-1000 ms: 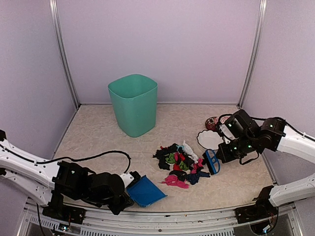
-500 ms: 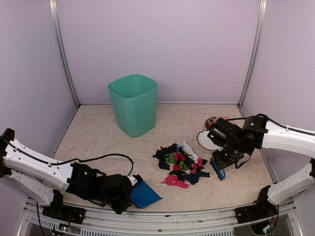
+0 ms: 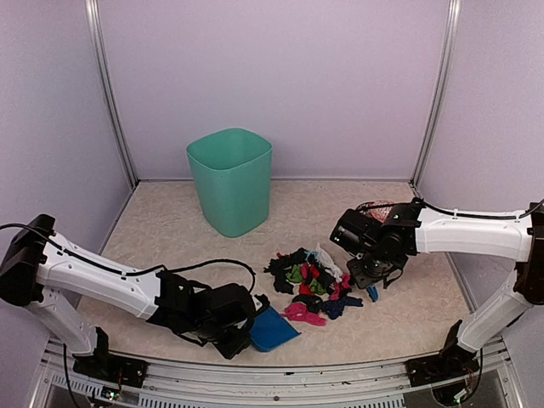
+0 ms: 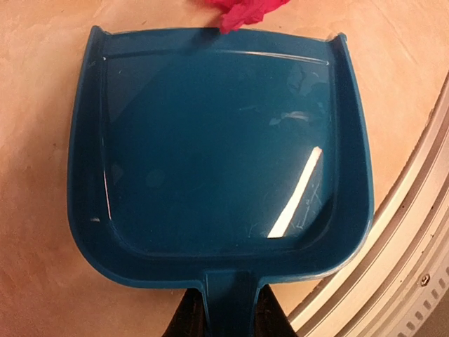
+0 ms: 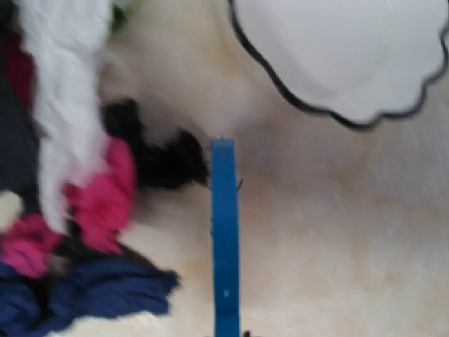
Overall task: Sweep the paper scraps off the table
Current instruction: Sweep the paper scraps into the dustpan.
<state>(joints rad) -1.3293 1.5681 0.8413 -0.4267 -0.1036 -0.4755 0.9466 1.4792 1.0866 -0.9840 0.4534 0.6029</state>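
Crumpled multicoloured paper scraps [image 3: 310,285] heaped on beige marbled table [image 3: 170,229]. Blue plastic dustpan [image 4: 224,154] handle clamped in left gripper [image 3: 242,327]; right gripper [image 3: 371,276] closed on blue brush [image 5: 224,239] beside heap.

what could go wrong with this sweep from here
1. The pile of paper scraps looks wider than the mouth of the dustpan, with only a pink scrap at its lip, so brushed scraps may slip past its sides.
2. The white scalloped plate lies close beside the brush; a backswing might knock it.
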